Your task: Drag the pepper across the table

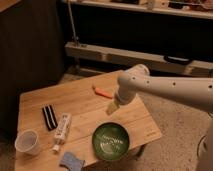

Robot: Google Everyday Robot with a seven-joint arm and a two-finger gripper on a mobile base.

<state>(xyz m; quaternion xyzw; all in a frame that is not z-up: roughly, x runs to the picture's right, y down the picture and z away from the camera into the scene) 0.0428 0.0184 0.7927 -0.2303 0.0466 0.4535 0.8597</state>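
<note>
From where I stand, the arm [170, 87] comes in from three o'clock and its gripper [112, 106] hangs over the right half of the table [40, 102], fingers spread wide with nothing between them. The pepper [103, 92] lies flat near the far edge, at about eleven o'clock from the gripper and just beside it; I see no contact. To do this well, I'd say the fingers should come down over the pepper's thicker middle, not its thin tip, since a tapered thing will likely pivot or roll away under an off-centre push. A light press, then a slow slide toward nine o'clock over bare boards, looks safest; that path stays clear of the green bowl [111, 141] at six o'clock and the white tube [62, 131].
</note>
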